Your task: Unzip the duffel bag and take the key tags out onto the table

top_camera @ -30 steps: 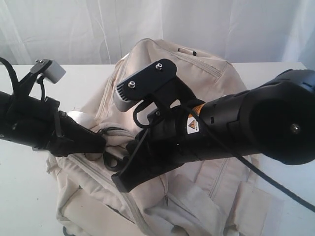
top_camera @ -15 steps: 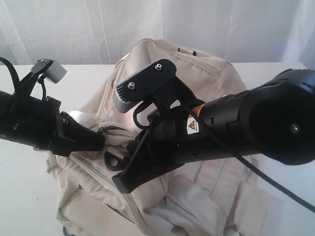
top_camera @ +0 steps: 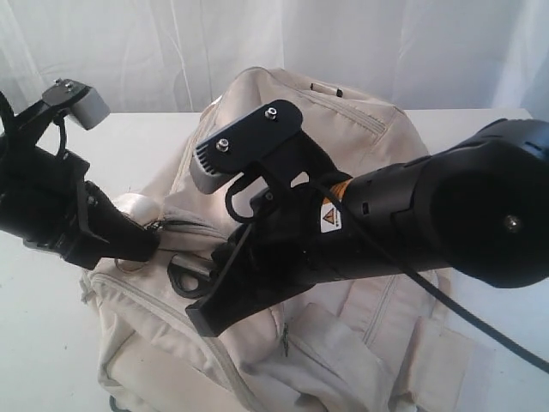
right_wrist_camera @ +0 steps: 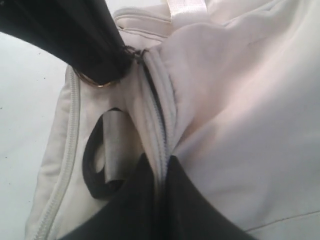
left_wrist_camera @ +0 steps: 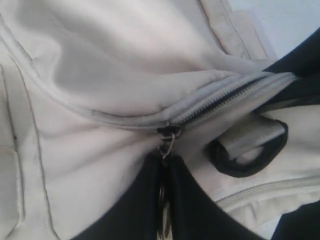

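Observation:
The cream duffel bag [top_camera: 360, 137] lies on the white table [top_camera: 39, 343] under both arms. My left gripper [top_camera: 147, 242] is shut on the metal zipper pull [left_wrist_camera: 168, 142] at the slider, seen close in the left wrist view, left gripper [left_wrist_camera: 164, 159]. Beyond the slider the zipper [left_wrist_camera: 235, 95] shows a narrow dark gap between its teeth. My right gripper [right_wrist_camera: 161, 167] is shut on the bag's zipper seam [right_wrist_camera: 159, 125], a short way along from the left gripper [right_wrist_camera: 107, 70]. The key tags are hidden.
A dark D-ring [left_wrist_camera: 250, 160] on a pale webbing loop lies beside the zipper, between the two grippers. A second closed zipper [right_wrist_camera: 65, 165] runs along the bag's side. A white curtain [top_camera: 386, 43] hangs behind the table.
My left gripper has pulled away to the left and slightly up with the zipper pull, and the slider has followed it. The right arm has hardly moved on the bag.

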Available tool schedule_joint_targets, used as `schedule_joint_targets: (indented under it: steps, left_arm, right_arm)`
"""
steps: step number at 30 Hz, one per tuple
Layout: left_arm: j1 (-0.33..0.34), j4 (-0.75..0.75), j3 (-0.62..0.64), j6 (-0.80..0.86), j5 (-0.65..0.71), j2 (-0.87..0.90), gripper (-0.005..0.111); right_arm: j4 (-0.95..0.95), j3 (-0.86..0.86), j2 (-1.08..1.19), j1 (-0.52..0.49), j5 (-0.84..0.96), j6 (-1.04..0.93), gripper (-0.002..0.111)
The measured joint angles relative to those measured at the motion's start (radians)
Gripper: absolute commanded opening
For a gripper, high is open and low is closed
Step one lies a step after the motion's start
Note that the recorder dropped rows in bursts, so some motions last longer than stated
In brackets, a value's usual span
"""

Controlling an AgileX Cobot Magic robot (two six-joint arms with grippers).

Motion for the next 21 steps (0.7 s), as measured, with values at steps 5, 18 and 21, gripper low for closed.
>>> schedule_joint_targets:
  steps: [5, 18, 21]
  left_arm:
    - [-0.004, 0.251, -0.065, -0.179, -0.017, -0.004, 0.000]
    - [-0.004, 0.315, -0.120, -0.209, -0.082, 0.084, 0.000]
    - [-0.008, 0.291, -0.133, -0.214, -0.086, 0.129, 0.000]
  right_arm:
    - [-0.002, -0.007, 0.000, 0.004, 0.029, 0.000, 0.000]
    - [-0.007, -0.009, -0.002, 0.000, 0.142, 0.000, 0.000]
    - [-0.009, -0.013, -0.011, -0.001, 0.186, 0.000, 0.000]
